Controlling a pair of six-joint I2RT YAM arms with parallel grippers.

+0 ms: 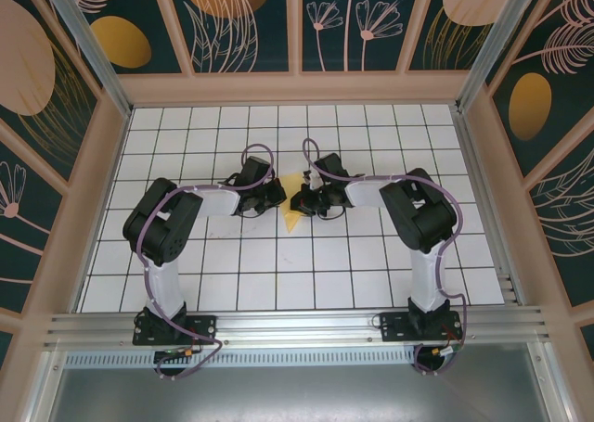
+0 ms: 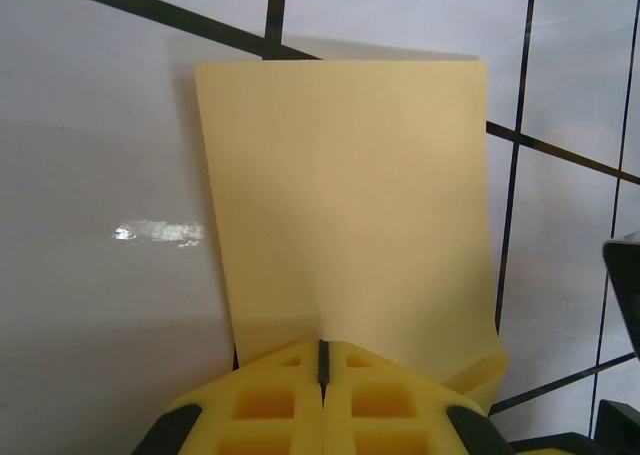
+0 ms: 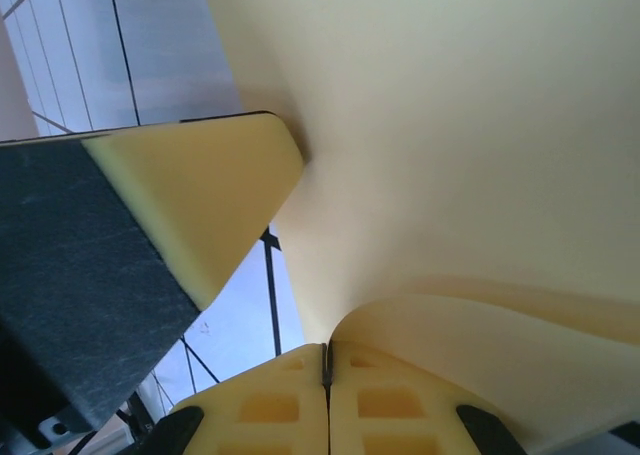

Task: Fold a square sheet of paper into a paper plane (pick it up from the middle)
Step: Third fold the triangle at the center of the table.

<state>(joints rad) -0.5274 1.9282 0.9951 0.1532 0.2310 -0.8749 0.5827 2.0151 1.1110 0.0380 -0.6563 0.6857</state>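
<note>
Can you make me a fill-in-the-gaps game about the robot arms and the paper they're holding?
1. The sheet of paper is ____ in colour.
2. The left gripper and the right gripper are both ____ on it.
3. The table is white with ____ grid lines.

Missing words: yellow; shut; black.

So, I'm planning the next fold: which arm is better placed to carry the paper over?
Probably right: the right claw is shut on a flap of the paper that curls over, while the left claw grips a flatter edge.
</note>
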